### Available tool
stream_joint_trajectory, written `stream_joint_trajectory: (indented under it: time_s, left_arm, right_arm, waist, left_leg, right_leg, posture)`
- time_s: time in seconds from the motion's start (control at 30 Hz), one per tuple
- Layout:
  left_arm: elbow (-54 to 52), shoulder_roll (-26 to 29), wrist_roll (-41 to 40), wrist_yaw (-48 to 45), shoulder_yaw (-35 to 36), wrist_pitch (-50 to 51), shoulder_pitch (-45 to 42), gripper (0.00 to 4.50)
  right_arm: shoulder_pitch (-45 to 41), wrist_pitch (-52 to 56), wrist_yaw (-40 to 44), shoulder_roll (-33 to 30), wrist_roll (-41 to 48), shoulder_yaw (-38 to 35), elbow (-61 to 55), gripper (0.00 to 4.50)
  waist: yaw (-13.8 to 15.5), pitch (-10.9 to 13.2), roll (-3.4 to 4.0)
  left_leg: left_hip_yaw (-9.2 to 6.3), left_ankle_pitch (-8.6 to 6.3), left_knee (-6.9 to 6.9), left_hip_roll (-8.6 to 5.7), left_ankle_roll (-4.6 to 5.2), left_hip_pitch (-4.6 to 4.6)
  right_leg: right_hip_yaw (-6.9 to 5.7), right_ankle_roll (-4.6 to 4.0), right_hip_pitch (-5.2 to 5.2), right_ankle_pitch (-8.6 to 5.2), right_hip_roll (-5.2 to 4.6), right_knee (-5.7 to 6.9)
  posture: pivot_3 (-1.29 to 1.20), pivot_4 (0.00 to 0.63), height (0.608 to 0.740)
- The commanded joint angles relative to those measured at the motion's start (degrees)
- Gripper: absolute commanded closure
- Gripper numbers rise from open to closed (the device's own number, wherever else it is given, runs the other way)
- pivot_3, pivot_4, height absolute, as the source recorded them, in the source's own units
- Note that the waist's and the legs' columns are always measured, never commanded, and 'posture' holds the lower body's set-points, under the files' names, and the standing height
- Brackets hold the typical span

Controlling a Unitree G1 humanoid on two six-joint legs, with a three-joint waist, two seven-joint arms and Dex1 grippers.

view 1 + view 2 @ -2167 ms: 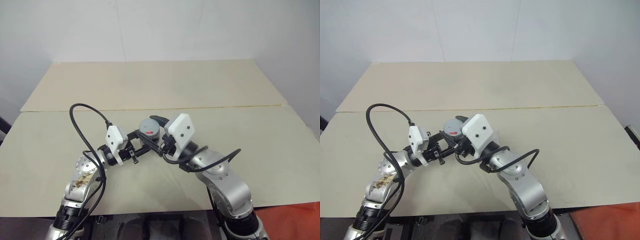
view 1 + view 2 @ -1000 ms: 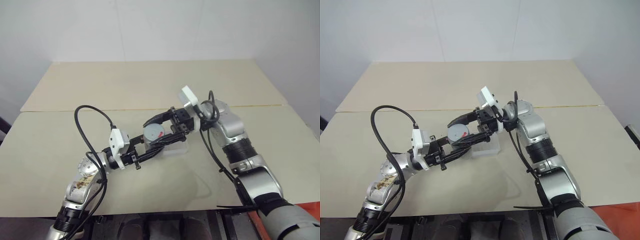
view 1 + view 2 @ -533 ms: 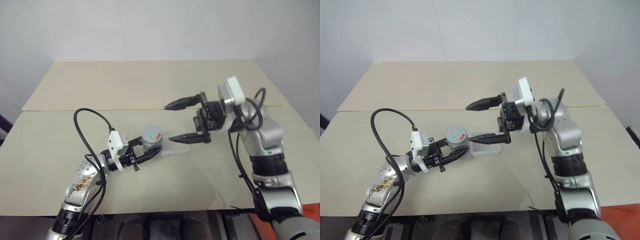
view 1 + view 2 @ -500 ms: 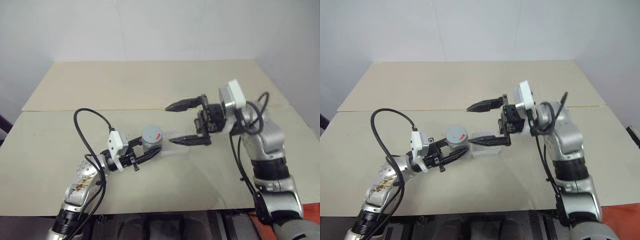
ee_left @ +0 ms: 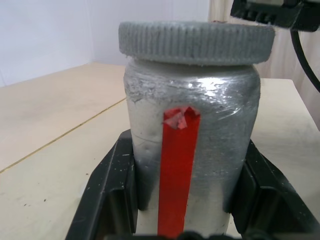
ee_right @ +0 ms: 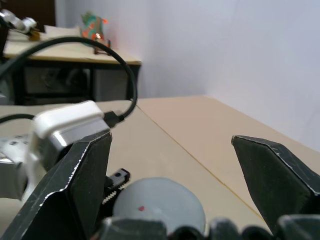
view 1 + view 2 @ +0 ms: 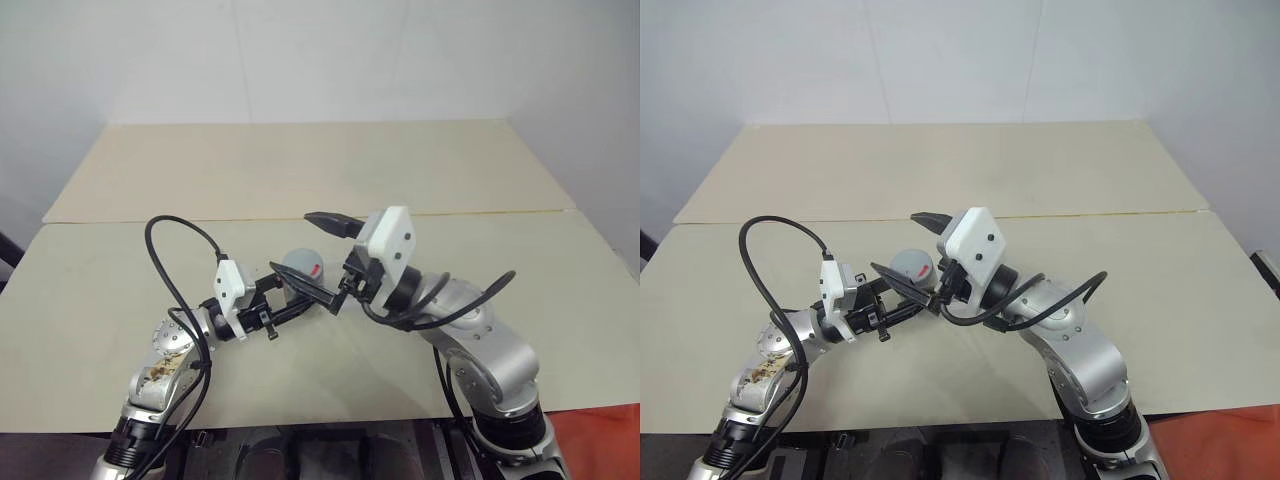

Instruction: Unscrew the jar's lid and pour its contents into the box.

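Swinging my right hand [image 7: 312,254] back in over the jar [image 5: 192,150], I am bringing it from well out to the side, where it hung a moment ago, to a spot straddling the lid [image 6: 159,204]. Its two fingers are standing wide open, one on each side of the lid and apart from it, gripping nothing. Half a second back this hand was hovering off beyond the box; now the box is lying hidden behind my right wrist, so I cannot tell exactly where it sits.

My left hand [image 7: 902,301] is staying put, clamped narrow on the jar's body, the red stripe [image 5: 176,170] facing its wrist camera and the jar standing upright between its two fingers [image 5: 107,192]. The lid is still seated flat on the jar's mouth, its ribbed edge level all round.

I am judging this as a re-grip in the unscrewing: the right hand has let go, wound itself back, and is lining up for another twist. The lid is not off, and nothing has been poured; the contents are unseen inside the jar.

Beyond the hands, the pale beige surface [image 7: 120,270] is running away in two boards with a seam across it just past the jar. Behind it a plain white wall [image 7: 300,60] is rising. Past my right fingers another table with dark clutter is showing.
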Motion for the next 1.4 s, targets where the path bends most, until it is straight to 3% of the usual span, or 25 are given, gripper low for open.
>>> stream_joint_trajectory:
  time_s: [0.03, 0.67, 1.2, 1.4]
  left_arm:
    - [-1.6, 0.5, -0.3, -0.4, 0.6, -0.5, -1.3, 2.54]
    - [-0.5, 0.6, -0.5, -0.5, 1.5, -1.2, -1.3, 2.54]
    - [2.1, 0.8, -0.4, -2.0, 3.3, -2.0, -2.4, 2.54]
    - [2.4, 0.6, 0.0, -2.0, 2.9, -2.3, -2.4, 2.54]
  right_arm:
    - [-0.1, -0.7, -0.2, -0.6, -1.1, 0.5, -0.7, 0.03]
    - [1.2, 0.5, 0.1, -1.4, 1.5, -2.7, -0.3, 0.03]
    - [5.8, -0.3, 0.5, -6.4, 4.0, -6.7, -1.6, 0.03]
    - [4.7, -0.1, 3.5, -5.7, 10.9, -8.8, -3.4, 0.03]
  waist:
    - [0.0, 0.0, 0.0]
    - [0.0, 0.0, 0.0]
    - [0.1, 0.0, 0.0]
    - [0.0, 0.0, -0.01]
  left_leg:
    - [0.0, 0.0, 0.0, 0.0, 0.0, 0.0]
    - [-0.02, -0.01, 0.0, 0.01, 0.03, -0.01]
    - [-0.03, -0.03, 0.0, 0.01, 0.05, -0.01]
    - [-0.03, -0.03, 0.0, 0.02, 0.06, -0.01]
  right_leg:
    - [0.0, 0.0, 0.0, 0.0, 0.0, -0.01]
    - [-0.01, 0.0, 0.01, 0.0, 0.01, -0.03]
    - [-0.01, 0.0, 0.03, 0.0, 0.01, -0.05]
    - [-0.01, 0.0, 0.02, 0.0, 0.01, -0.07]
  posture:
    - [0.0, 0.15, 0.74]
    - [0.0, 0.15, 0.74]
    - [0.0, 0.15, 0.74]
    - [0.0, 0.15, 0.74]
